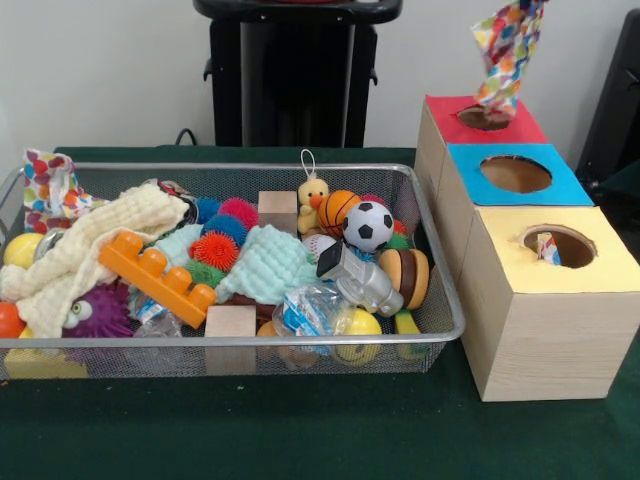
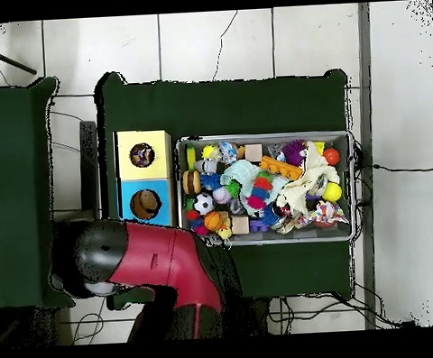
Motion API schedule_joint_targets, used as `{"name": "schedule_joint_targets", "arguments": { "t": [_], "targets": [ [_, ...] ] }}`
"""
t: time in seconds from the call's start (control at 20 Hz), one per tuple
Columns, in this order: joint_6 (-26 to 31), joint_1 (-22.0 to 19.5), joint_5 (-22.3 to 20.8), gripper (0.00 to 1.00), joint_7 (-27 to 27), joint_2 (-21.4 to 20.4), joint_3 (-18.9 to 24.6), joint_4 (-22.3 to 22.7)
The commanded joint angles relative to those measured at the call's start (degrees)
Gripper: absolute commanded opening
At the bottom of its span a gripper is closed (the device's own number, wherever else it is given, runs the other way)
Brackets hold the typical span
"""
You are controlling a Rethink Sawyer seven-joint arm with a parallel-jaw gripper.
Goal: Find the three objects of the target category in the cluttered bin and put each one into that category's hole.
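A polka-dot cloth (image 1: 505, 55) hangs over the red-topped box (image 1: 445, 118). Its lower end reaches the red hole (image 1: 487, 118) and its top runs out of the picture. Whatever holds it lies above that edge. A second polka-dot cloth (image 1: 48, 188) lies over the far left corner of the wire bin (image 1: 250, 340). A cream knitted cloth (image 1: 85, 250) and a mint cloth (image 1: 262, 262) lie among the toys. In the overhead view the red arm (image 2: 166, 261) covers the red box, and the gripper is hidden beneath it.
The blue-topped box (image 1: 515, 175) and yellow-topped box (image 1: 560, 250) stand in a row beside the bin; a small object shows in the yellow hole (image 1: 547, 247). The bin holds balls, wooden blocks, an orange brick (image 1: 155, 275), a duck and a toy burger.
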Motion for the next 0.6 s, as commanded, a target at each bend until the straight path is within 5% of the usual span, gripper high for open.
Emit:
{"name": "schedule_joint_targets", "arguments": {
  "t": [0.05, 0.3, 0.6],
  "targets": [
    [9.79, -2.9, 3.73, 0.0, 18.49, -2.08, 2.57, -8.14],
    [13.63, -4.66, 3.87, 0.0, 16.55, -2.88, 2.07, -10.46],
    [10.73, -7.25, 2.89, 0.0, 12.34, -1.25, 2.34, -10.98]
  ]
}}
